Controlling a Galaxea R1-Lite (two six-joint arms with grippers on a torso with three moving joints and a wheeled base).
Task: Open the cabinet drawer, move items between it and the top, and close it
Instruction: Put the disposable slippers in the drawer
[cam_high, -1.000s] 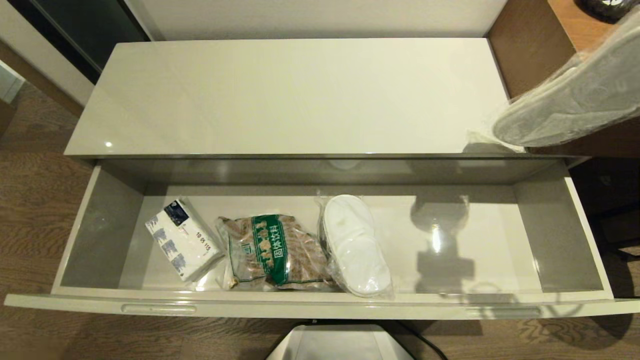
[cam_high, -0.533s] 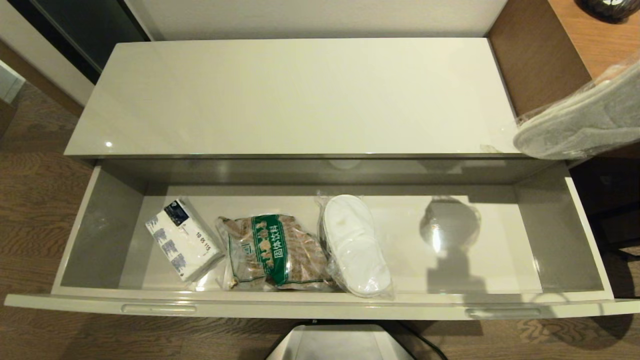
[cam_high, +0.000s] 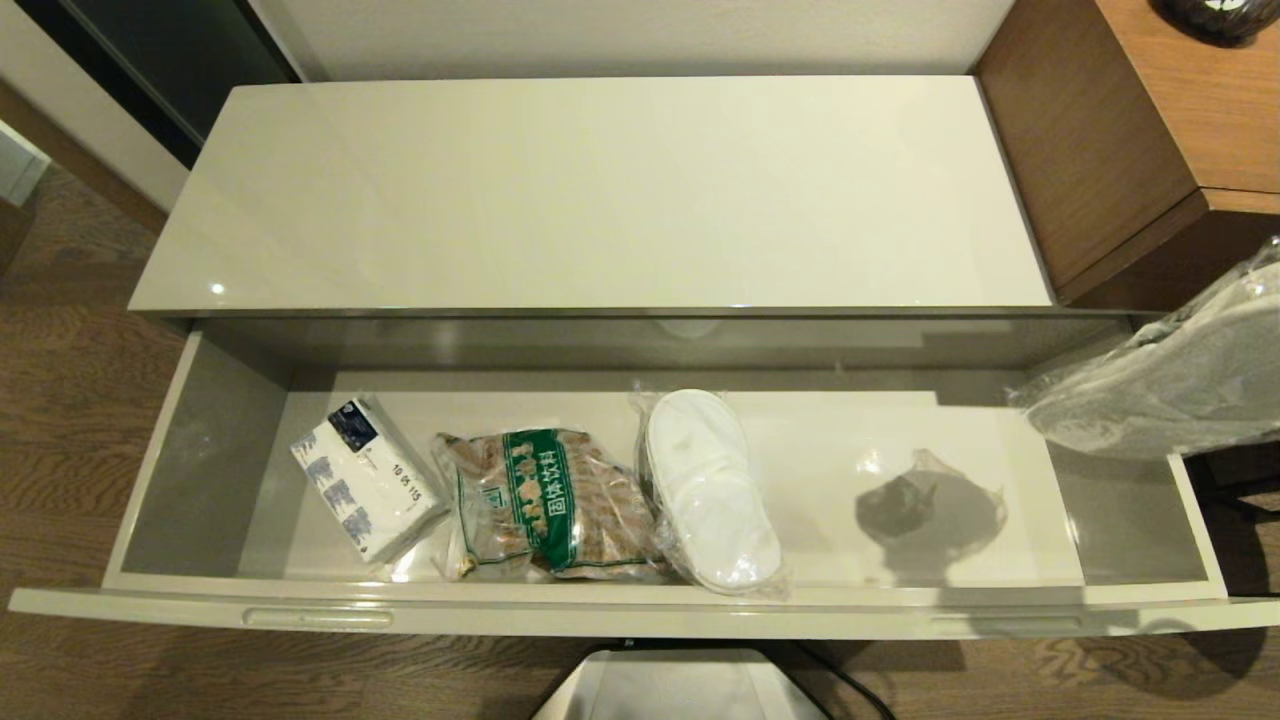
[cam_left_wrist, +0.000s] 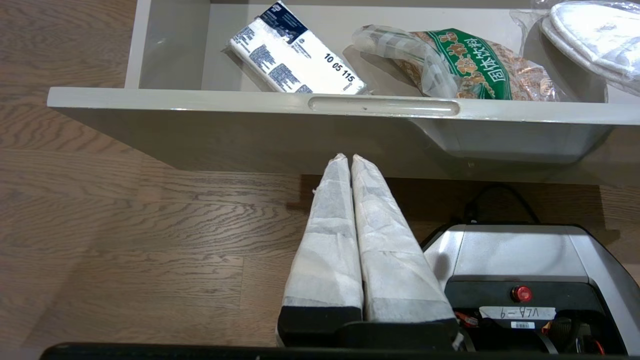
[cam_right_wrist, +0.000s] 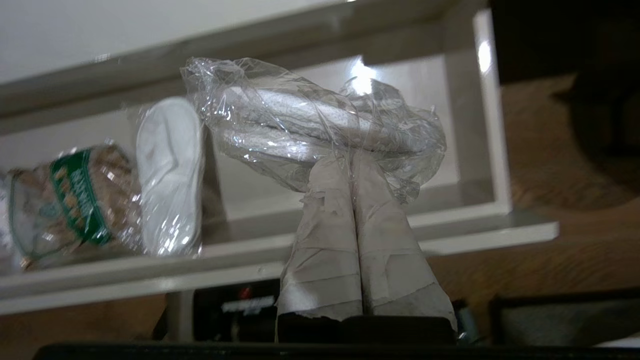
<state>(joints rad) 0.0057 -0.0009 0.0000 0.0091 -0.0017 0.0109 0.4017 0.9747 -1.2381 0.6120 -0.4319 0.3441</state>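
The cabinet drawer (cam_high: 650, 610) stands pulled fully open below the bare cream-white top (cam_high: 590, 190). One bagged white slipper (cam_high: 710, 490) lies in the drawer's middle. The second bagged slipper (cam_high: 1170, 375) hangs in the air over the drawer's right end. In the right wrist view my right gripper (cam_right_wrist: 350, 165) is shut on this slipper's plastic bag (cam_right_wrist: 315, 125). My left gripper (cam_left_wrist: 348, 159) is shut and holds nothing; it hangs below the drawer front (cam_left_wrist: 280, 130), near its left notch (cam_left_wrist: 382, 106).
A white-and-blue tissue pack (cam_high: 365, 490) and a clear bag of brown pieces with a green label (cam_high: 545, 505) lie in the drawer's left half. A taller brown wood desk (cam_high: 1150, 120) stands at the right. My own base (cam_high: 680, 685) sits under the drawer front.
The slipper held by my right gripper has come down and toward me, from over the top's right edge and the desk to above the drawer's right end. Its shadow has shifted on the drawer floor.
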